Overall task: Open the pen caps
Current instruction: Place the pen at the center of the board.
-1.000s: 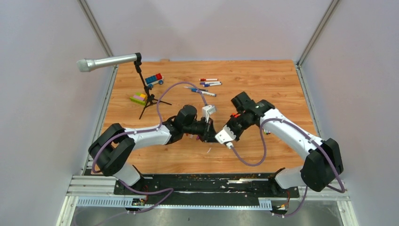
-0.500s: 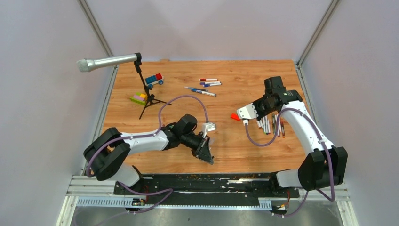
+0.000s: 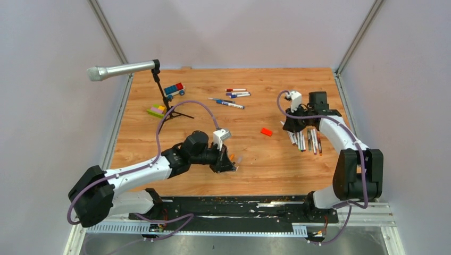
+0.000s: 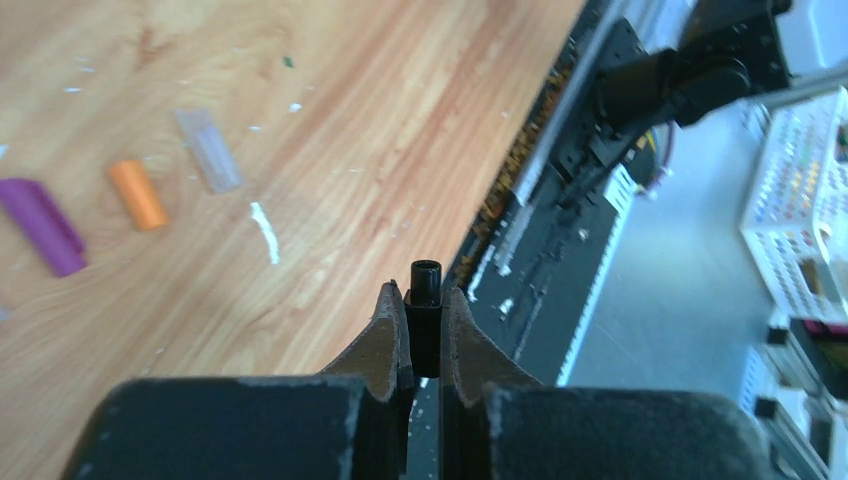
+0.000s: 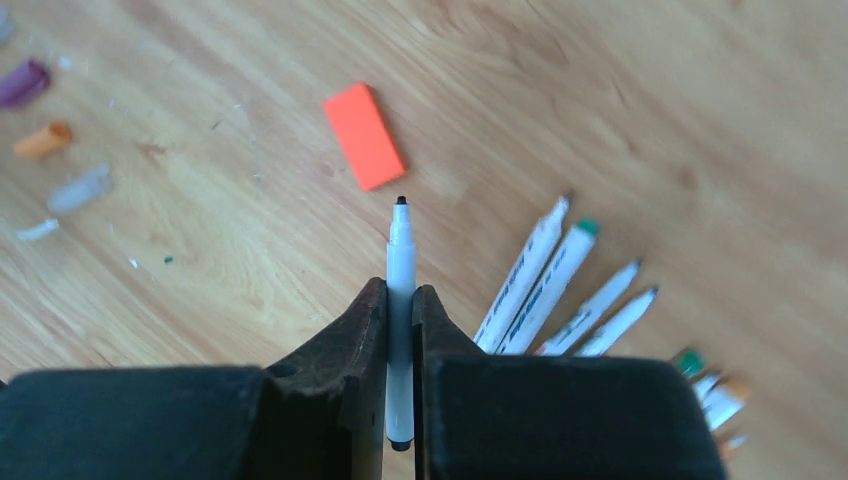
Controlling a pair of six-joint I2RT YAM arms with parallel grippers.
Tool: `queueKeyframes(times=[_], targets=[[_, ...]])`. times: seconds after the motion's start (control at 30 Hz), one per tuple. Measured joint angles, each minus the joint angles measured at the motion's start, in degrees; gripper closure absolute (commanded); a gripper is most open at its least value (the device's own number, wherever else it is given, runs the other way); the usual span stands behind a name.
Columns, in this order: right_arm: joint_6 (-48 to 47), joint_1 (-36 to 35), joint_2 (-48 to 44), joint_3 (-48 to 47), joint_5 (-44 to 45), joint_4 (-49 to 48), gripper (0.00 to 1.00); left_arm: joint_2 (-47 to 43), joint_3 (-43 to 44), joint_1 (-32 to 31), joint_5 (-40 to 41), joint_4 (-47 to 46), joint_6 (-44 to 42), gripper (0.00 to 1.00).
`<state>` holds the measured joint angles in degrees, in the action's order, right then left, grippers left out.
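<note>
The left claw [image 4: 424, 312] was shut tight on a little black cap [image 4: 426, 278] near the 6 o'clock edge of the table [image 4: 300, 120], and a purple cap [image 4: 42, 226], an orange cap [image 4: 137, 194] and a clear cap [image 4: 209, 150] lay loose at its 10 o'clock. The right claw [image 5: 400, 300] pinched a bare pen [image 5: 401, 240] with a black tip at the table's 3 o'clock side, with an orange block [image 5: 364, 135] at its 12 o'clock and a bunch of open pens [image 5: 545, 270] at its 2 o'clock. More capped pens [image 3: 234, 94] lay at the table's 12 o'clock.
</note>
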<state>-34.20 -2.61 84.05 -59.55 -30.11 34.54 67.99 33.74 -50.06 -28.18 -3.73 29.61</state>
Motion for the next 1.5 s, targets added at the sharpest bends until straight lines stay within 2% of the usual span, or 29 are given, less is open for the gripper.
queueKeyframes(times=[0.13,0.2,0.4,0.57,0.7,0.87,1.07,1.2,1.5], targets=[[19.6,5.2,2.1,6.1,1.1,-8.3,0.96,-3.8,-2.1,0.0,6.8,-0.3,0.5,1.00],[26.0,6.2,2.8,8.8,1.7,-11.0,0.96,-5.5,-3.1,0.0,9.5,-0.5,1.0,1.00],[35.5,5.6,3.1,10.8,2.0,-16.0,0.96,-7.7,-5.0,0.0,15.0,-1.0,2.0,1.00],[36.7,5.7,4.2,9.3,3.5,-16.6,0.97,-8.1,-5.0,0.0,18.3,-1.2,2.4,1.00],[36.0,6.3,7.7,3.1,5.1,-15.7,0.98,-8.1,-4.9,0.1,21.7,-0.1,2.2,1.00],[34.2,7.1,13.4,-6.1,6.6,-15.4,0.98,-6.6,-0.1,1.4,29.7,7.3,-0.5,1.00],[33.9,6.1,22.5,-16.0,7.6,-13.1,0.98,3.2,9.7,10.2,36.1,10.8,-5.0,1.00],[34.4,3.8,28.2,-21.4,9.7,-11.4,0.97,10.2,14.2,13.7,39.3,12.7,-8.0,1.00],[34.6,-1.9,32.8,-24.4,15.5,-9.9,0.96,23.6,22.8,18.2,41.8,15.7,-11.2,1.00]])
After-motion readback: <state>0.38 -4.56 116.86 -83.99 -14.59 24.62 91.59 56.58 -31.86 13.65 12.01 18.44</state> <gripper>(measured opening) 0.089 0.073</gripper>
